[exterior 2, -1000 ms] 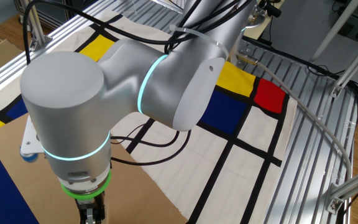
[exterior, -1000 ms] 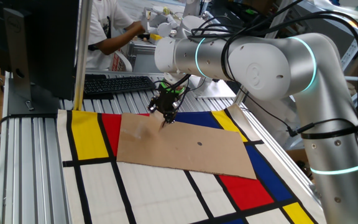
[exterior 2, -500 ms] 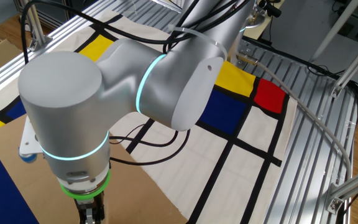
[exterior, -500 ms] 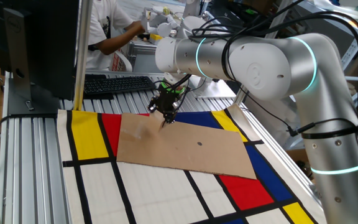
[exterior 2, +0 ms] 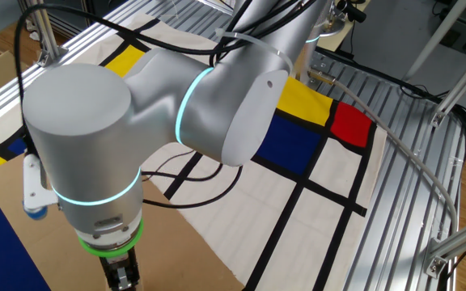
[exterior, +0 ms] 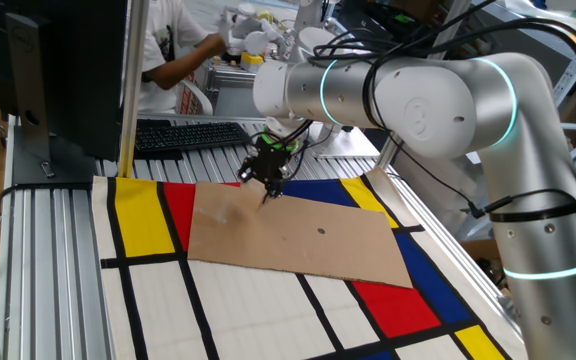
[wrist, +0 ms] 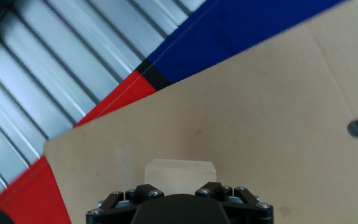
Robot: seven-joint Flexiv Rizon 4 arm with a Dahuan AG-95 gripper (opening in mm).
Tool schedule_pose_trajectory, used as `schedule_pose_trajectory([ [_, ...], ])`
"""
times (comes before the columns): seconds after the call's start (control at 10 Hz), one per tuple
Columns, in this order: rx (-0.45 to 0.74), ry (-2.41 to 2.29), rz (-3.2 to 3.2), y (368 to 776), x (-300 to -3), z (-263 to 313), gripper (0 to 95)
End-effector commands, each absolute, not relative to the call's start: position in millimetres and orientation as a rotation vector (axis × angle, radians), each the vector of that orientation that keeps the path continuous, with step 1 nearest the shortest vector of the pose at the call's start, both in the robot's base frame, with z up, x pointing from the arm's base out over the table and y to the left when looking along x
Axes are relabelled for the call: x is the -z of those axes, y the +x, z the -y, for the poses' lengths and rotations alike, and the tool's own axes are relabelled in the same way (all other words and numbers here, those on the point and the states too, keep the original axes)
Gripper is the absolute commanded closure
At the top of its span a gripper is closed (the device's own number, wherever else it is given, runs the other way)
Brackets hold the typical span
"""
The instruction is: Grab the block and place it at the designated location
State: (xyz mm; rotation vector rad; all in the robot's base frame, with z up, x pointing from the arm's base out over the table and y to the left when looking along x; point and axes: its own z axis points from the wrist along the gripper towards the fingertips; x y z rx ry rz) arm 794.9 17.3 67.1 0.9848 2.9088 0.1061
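Note:
In the hand view the block, a small pale tan cube, sits right at my gripper, centred between the dark finger mounts. A faint shadow lies on the cardboard sheet just to its left. In one fixed view my gripper hangs over the far edge of the brown cardboard sheet, and the block is hidden inside it. A small black dot marks the sheet to the right of the gripper. The other fixed view shows only the gripper's top under the arm's big wrist.
The cardboard lies on a cloth of red, yellow, blue and white panels over aluminium rails. A keyboard and a dark monitor stand behind. A person works at the back. My arm's body spans the right side.
The gripper has turned slightly, staying in place over the cardboard's far edge. The person's hand at the back has moved.

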Motion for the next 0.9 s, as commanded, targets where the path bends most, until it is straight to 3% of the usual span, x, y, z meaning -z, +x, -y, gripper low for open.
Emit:
schedule_pose_trajectory([
  [0.1,-0.087,0.685,-3.010,797.9,-66.6,-17.6,95.0],
  [0.9,-0.129,0.396,-3.059,797.9,-66.6,-17.6,95.0],
])
